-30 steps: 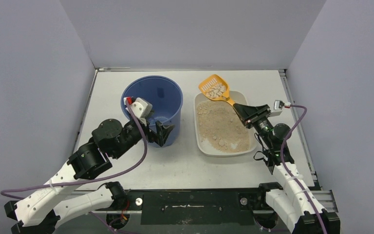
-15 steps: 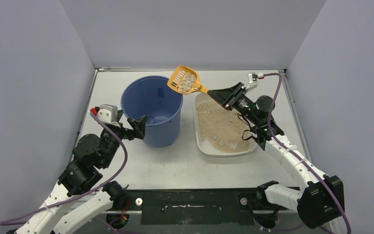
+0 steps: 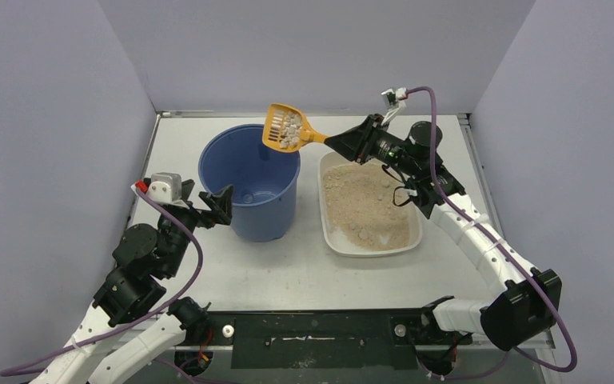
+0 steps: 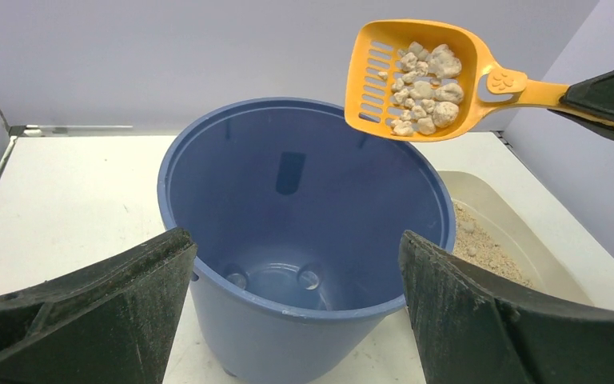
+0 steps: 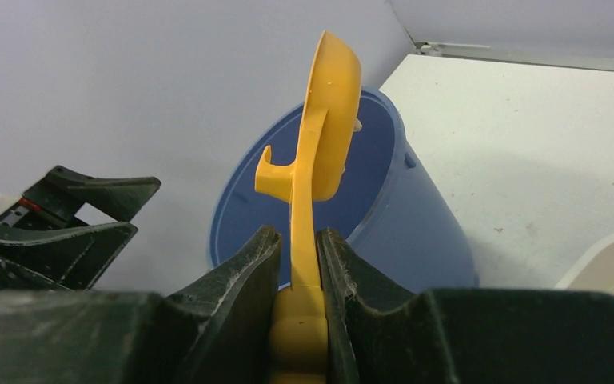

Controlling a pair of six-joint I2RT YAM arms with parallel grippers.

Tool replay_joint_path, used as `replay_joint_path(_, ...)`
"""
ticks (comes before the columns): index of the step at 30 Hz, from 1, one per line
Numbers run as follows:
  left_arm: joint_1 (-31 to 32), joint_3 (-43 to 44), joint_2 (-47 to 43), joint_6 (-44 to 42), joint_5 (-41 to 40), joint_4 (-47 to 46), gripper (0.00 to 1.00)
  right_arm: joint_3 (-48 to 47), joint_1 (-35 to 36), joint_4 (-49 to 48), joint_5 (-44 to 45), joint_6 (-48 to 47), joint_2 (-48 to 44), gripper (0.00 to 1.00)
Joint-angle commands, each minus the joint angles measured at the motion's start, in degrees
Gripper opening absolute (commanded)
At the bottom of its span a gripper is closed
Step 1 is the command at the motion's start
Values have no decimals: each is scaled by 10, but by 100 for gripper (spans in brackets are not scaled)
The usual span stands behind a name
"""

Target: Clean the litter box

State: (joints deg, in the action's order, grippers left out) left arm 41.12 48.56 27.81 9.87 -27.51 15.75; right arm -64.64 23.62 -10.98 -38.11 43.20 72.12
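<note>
The cream-white litter box [image 3: 412, 240] holds tan sandy granules and sits right of the blue bucket [image 3: 249, 182]. My right gripper [image 3: 337, 142] is shut on the handle of the orange slotted scoop [image 3: 285, 128], which carries several pale clumps above the bucket's far right rim. In the left wrist view the loaded scoop [image 4: 416, 80] hangs over the bucket [image 4: 304, 240]. In the right wrist view the scoop [image 5: 320, 136] is clamped between my fingers. My left gripper [image 3: 220, 205] is open, just left of the bucket, not touching it.
The bucket is empty inside. A corner of the litter box [image 4: 520, 240] shows behind the bucket in the left wrist view. Grey walls close in the white table [image 3: 304, 272] on three sides.
My right arm has lifted the loaded scoop out of the litter box and carried it left and up over the bucket. My left gripper has backed off to the left.
</note>
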Motion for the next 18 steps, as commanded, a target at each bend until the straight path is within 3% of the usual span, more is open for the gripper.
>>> replay_joint_path(1, -5, 0, 0, 4, -3, -30, 97, -66, 25, 68, -1, -135, 13, 0)
replay_joint_path(12, -8, 0, 1, 4, 0, -29, 97, -163, 113, 195, 102, -353, 36, 0)
replay_joint_path(18, -8, 0, 0, 4, 0, -29, 97, -196, 189, 243, 202, -504, 46, 0)
